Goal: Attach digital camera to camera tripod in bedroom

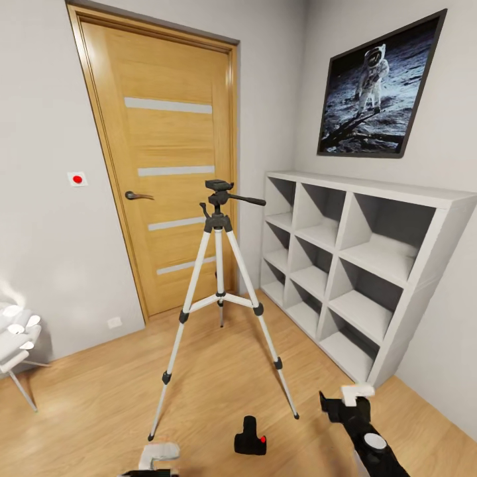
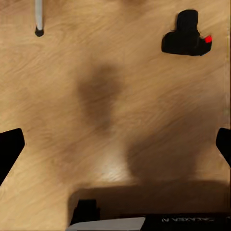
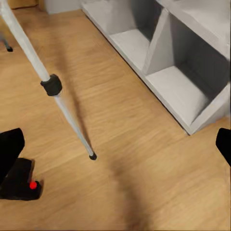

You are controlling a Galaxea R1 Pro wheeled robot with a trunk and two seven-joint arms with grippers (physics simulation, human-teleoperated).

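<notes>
1. On the bedroom floor, the digital camera (image 1: 250, 437) is lying between the camera tripod's (image 1: 219, 265) front feet, lens bump pointing toward the door.
2. The right tool (image 1: 341, 404) is hovering nearer, fingers spread, empty.
3. The left tool (image 1: 158, 457) is hanging open, farther off.

No legible text except "GALAXEA AI" on the robot, partly readable

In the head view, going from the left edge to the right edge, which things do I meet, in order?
White chair → red wall button → door handle → camera tripod → white cube shelving.
</notes>
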